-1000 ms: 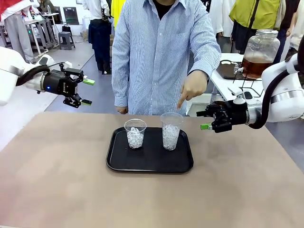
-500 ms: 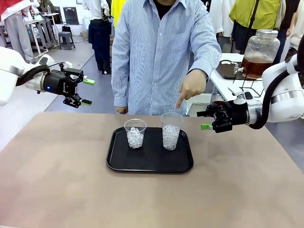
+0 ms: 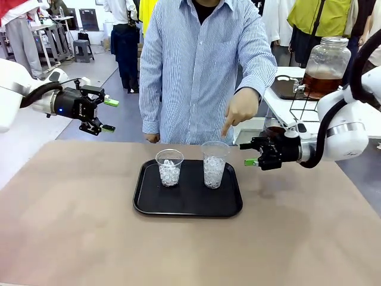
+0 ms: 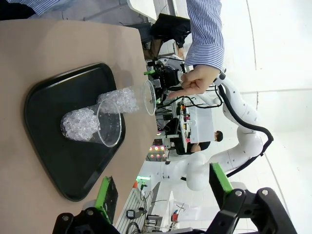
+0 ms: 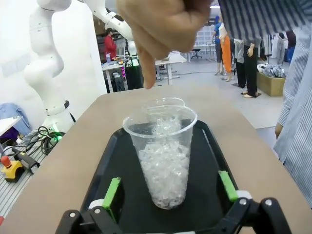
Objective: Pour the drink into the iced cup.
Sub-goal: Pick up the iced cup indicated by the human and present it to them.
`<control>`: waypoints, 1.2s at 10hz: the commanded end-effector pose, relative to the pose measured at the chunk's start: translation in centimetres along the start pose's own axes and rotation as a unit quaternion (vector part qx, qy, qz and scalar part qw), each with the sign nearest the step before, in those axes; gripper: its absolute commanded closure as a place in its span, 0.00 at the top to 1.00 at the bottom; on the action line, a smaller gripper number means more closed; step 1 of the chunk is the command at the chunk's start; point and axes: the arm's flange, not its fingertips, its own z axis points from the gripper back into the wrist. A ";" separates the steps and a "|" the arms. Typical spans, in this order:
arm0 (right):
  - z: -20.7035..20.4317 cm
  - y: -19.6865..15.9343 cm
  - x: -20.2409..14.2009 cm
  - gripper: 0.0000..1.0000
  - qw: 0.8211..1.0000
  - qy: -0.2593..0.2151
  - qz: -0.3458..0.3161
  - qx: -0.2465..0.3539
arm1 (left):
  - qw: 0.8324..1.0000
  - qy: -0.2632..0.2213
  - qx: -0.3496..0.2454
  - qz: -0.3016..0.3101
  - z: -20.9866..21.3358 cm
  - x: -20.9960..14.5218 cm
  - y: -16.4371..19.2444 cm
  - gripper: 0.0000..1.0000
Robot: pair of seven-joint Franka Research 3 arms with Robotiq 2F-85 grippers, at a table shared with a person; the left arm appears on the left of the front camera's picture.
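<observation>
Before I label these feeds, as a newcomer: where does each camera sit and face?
Front: between the arms, facing the person across the table; left pincer and right pincer show.
Left wrist: on the left arm, rolled sideways, facing the tray; its fingers show.
Right wrist: on the right arm, facing the taller cup; its fingers show.
Shared: both wrist views hold the pointing hand.

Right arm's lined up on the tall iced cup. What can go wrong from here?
The person's pointing hand hangs just above the tall clear plastic cup of ice, near the open right end effector: possible contact.
The thin cup may buckle or tip if squeezed or nudged, hitting the shorter iced cup beside it on the black tray.
</observation>
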 end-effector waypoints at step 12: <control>-5.9 -0.5 -3.1 1.00 0.999 -0.038 -0.002 0.018 | 1.000 -0.001 -0.001 -0.001 0.1 0.0 -0.1 1.00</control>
